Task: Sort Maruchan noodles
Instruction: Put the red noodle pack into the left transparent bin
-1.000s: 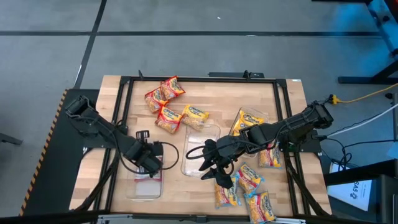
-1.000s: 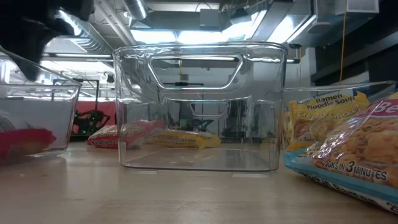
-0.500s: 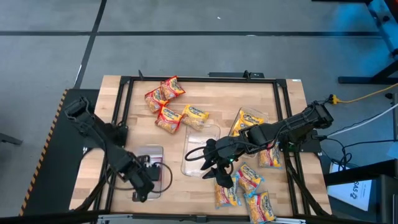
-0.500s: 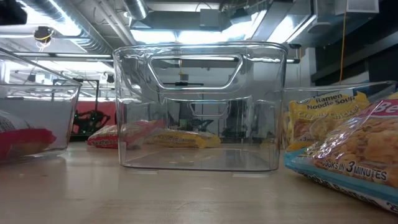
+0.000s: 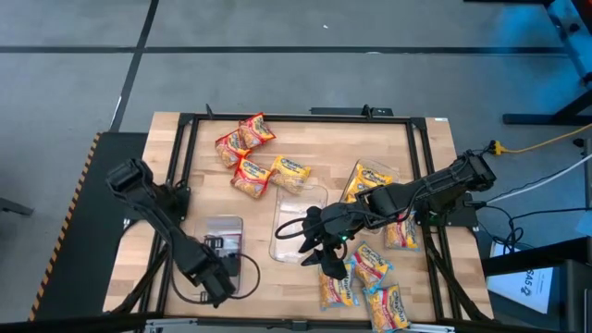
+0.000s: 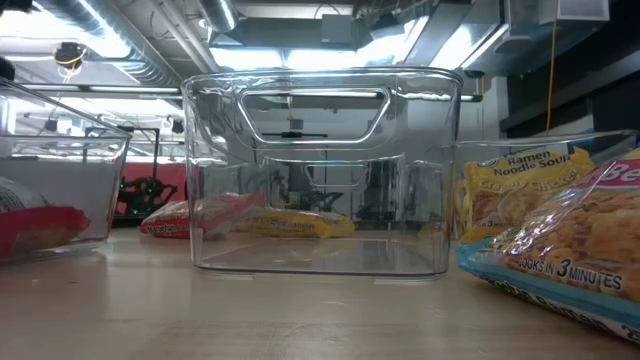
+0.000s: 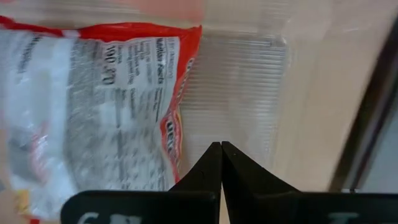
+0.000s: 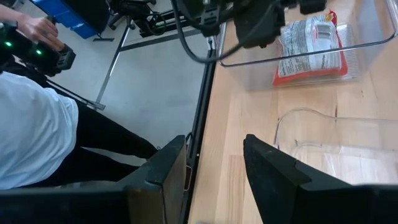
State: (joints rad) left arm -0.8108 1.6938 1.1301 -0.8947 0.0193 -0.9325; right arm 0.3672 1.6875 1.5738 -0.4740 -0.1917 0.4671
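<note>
Maruchan noodle packets lie in loose groups: red ones (image 5: 242, 153) and a yellow one (image 5: 289, 173) at the far middle, and several (image 5: 370, 277) at the near right. One red packet (image 7: 93, 112) lies printed-back up in the left clear tray (image 5: 231, 227). My left gripper (image 7: 221, 149) is shut and points down over that tray's near end, beside the packet, with nothing between its fingers. My right gripper (image 8: 214, 168) hangs open above the near edge of the middle clear tray (image 5: 298, 217), holding nothing.
Another yellow packet (image 5: 368, 178) lies right of the middle tray. In the low view the middle tray (image 6: 320, 170) stands ahead, with packets (image 6: 560, 235) at the right. A black frame (image 5: 185, 125) rims the table. A person (image 8: 31, 118) stands beyond the table's near edge.
My left gripper has gone toward the table's near edge and down, along the left tray to its near end, tipping to point straight down and staying shut. It has left the low view. The right arm has kept still.
</note>
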